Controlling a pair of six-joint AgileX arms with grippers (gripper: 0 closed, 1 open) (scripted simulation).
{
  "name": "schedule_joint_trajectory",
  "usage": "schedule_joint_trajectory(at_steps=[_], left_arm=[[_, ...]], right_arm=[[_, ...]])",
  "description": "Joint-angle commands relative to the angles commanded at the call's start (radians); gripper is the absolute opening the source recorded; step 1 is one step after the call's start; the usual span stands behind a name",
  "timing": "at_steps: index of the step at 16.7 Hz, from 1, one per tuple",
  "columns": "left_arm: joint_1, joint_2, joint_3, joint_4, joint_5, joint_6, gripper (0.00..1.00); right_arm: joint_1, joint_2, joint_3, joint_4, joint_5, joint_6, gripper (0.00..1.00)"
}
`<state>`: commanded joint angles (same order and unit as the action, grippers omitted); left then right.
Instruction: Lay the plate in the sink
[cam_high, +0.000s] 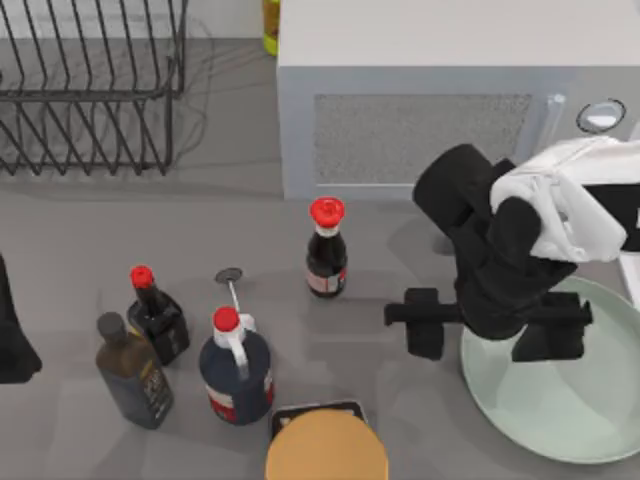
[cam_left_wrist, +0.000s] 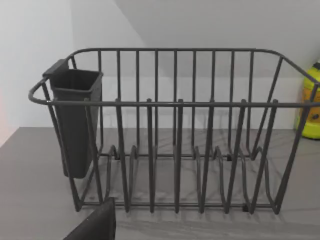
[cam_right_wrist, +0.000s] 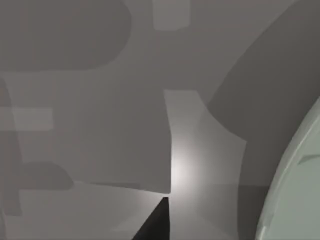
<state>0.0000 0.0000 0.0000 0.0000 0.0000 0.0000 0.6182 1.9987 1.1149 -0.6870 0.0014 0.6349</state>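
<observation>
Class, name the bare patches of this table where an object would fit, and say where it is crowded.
Bare: between the dish rack and the bottles; also between the red-capped bottle and the right gripper. Crowded: the bottle cluster, orange disc, and the plate.

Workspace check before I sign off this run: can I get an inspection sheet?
Surface: grey table.
Job's things: plate flat on the table at the right; no sink seen.
Clutter: four bottles, orange disc, dish rack, white box.
Grippers: right gripper open, over the plate's left rim; left arm parked at the left edge.
Cables: nothing seen.
Surroundings: white wall, yellow container.
</observation>
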Motion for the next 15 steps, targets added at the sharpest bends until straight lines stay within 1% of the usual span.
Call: schedule_joint_trajectory(at_steps=[6,7,14,15], left_arm=[[0.000,0.000,0.000,0.000,0.000,0.000,1.00],[0.000,0.000,0.000,0.000,0.000,0.000,1.00],[0.000,0.000,0.000,0.000,0.000,0.000,1.00],[0.000,0.000,0.000,0.000,0.000,0.000,1.00]], right_arm=[[0.000,0.000,0.000,0.000,0.000,0.000,0.02],[0.000,0.000,0.000,0.000,0.000,0.000,0.00],[0.000,0.000,0.000,0.000,0.000,0.000,0.00],[-0.016,-0.103,0.007,-0.006,0.020,-0.010,0.00]])
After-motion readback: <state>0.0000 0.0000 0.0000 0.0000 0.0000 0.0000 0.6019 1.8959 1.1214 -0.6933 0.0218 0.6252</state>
